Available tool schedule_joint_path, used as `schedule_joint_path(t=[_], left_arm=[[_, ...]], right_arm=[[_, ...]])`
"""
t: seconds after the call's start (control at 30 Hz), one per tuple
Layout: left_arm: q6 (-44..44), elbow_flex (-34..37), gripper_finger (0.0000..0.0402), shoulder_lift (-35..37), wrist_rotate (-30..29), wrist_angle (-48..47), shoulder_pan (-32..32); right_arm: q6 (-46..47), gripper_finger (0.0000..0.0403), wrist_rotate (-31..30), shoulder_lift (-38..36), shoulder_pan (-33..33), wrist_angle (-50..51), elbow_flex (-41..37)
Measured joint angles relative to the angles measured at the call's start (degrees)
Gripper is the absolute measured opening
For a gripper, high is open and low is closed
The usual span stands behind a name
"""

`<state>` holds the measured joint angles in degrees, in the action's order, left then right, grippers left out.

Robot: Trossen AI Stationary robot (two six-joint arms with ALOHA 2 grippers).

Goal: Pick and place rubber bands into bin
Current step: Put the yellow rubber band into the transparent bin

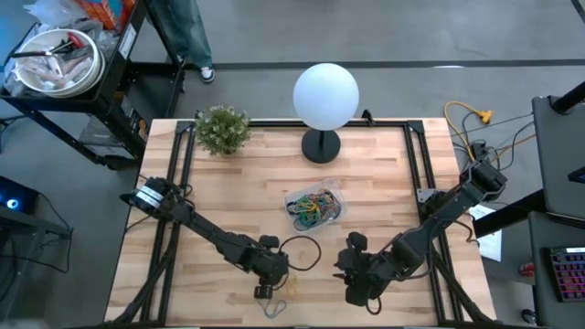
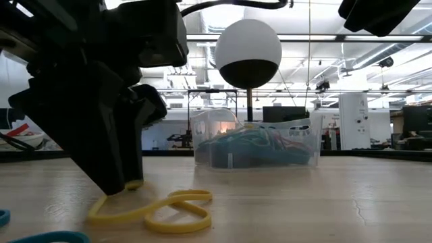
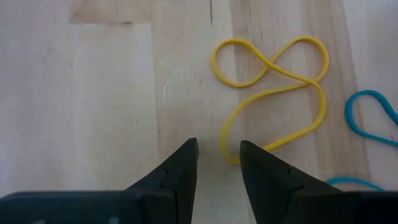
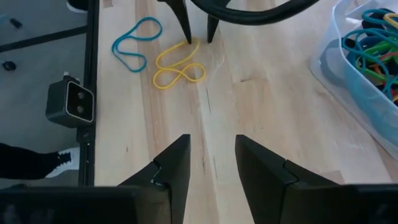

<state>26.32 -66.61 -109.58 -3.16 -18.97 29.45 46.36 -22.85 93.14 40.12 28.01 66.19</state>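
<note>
- Left gripper [image 3: 219, 163]: lowered to the table near its front edge, fingers parted with a narrow gap between them. One end of the yellow rubber band [image 3: 273, 93] lies in that gap, running close along one finger [image 3: 264, 177]. The low view shows the fingertips at the table surface on that end of the band; whether they press on it cannot be told. The fingers are not clamped on the band.
- Yellow rubber band: lies flat on the wood, twisted into a figure-eight, extending forward from the left fingertips.
- Blue rubber band [image 3: 373, 118]: lies flat just beside the yellow one, apart from the fingers, nearer the table's front edge.
- Right gripper [image 4: 212, 155]: held above bare wood to the right of the left gripper, fingers released and empty. Nothing lies between them.
- Bin [image 1: 315, 206]: stands mid-table, well apart from both grippers, and holds a tangle of blue, green, yellow and red rubber bands [image 4: 372, 46].
- Black cable loop [image 1: 302, 251]: hangs from the left arm, between the left gripper and the bin.
- Globe lamp [image 1: 325, 95]: stands behind the bin at the table's far edge; a small potted plant [image 1: 222, 129] stands to its left.
</note>
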Motion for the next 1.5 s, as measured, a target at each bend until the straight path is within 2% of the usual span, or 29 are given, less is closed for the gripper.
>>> schedule_joint_path(t=[0.4,0.5,0.73,0.8,1.2,1.5], left_arm=[[0.14,0.03,0.0106,-0.04,0.72,0.50,-0.24],[-0.85,0.04,0.0087,-0.07,0.94,0.65,-0.26],[-1.72,0.26,0.0012,-0.22,2.42,3.00,-0.28],[-1.70,0.28,0.0003,-0.24,2.86,3.22,-0.28],[0.42,-0.14,0.0000,0.86,2.45,-2.13,-0.02],[0.31,-1.31,0.0000,7.23,-5.02,-2.49,-0.04]], right_arm=[[0.01,0.0114,-1.40,0.00,0.00,0.00,0.00],[-0.01,0.0111,-1.40,0.00,0.00,0.00,0.00],[0.01,0.0102,-1.42,0.00,0.00,0.00,0.00],[-0.01,0.0099,-1.42,0.00,0.00,0.00,0.00],[0.18,0.0085,-1.38,0.02,0.00,-0.02,0.00],[0.12,0.0075,-1.31,0.02,0.00,0.03,-0.04]])
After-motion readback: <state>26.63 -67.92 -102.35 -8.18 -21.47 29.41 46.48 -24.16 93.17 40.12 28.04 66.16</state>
